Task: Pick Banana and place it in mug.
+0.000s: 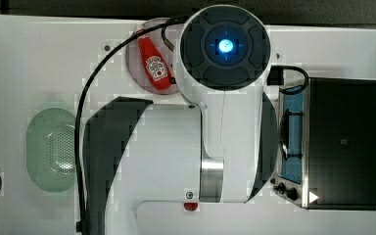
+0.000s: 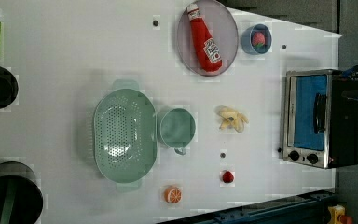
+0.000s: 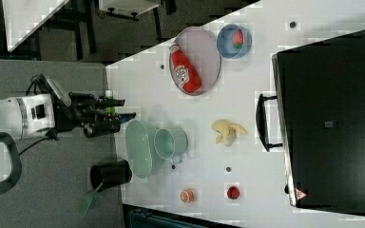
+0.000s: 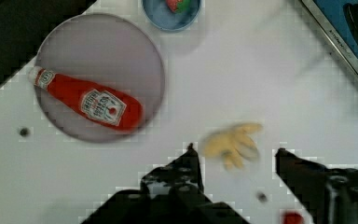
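Red ketchup bottle (image 4: 87, 103) (white label, wording unreadable) lies on grey plate (image 4: 121, 51).

Banana (image 2: 232, 118) pale yellow; mug (image 2: 177, 128) & dotted-hole basket (image 2: 124, 134) pale green; ketchup bottle (image 2: 205, 39) red w/ white label; bowl (image 2: 256, 39) blue; gripper (image 4: 235, 154) black; desk (image 2: 74, 56) white.

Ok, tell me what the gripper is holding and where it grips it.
Nothing. The gripper is open and empty; the banana lies loose on the table.
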### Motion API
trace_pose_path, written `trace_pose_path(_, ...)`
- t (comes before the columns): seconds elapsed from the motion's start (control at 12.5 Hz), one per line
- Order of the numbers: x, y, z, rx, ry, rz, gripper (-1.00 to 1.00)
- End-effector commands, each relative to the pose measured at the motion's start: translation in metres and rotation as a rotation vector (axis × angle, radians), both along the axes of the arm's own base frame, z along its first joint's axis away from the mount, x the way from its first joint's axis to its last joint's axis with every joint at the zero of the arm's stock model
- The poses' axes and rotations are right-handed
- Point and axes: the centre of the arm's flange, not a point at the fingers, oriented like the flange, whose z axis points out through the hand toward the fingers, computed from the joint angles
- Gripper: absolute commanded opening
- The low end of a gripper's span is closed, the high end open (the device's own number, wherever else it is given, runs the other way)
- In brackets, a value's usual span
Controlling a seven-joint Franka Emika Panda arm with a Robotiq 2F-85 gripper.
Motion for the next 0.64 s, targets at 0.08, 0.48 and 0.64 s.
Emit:
trace_pose_path(0.08,-0.079,-0.018,0.067,0.024,0.006,-0.146,0.6)
trace_pose_path(0.48,-0.071,-0.016,0.007,0.023,0.081,-0.088,1.0)
trace_pose_path(0.64,-0.064,-0.016,-0.031,0.028,0.097,0.01,1.0)
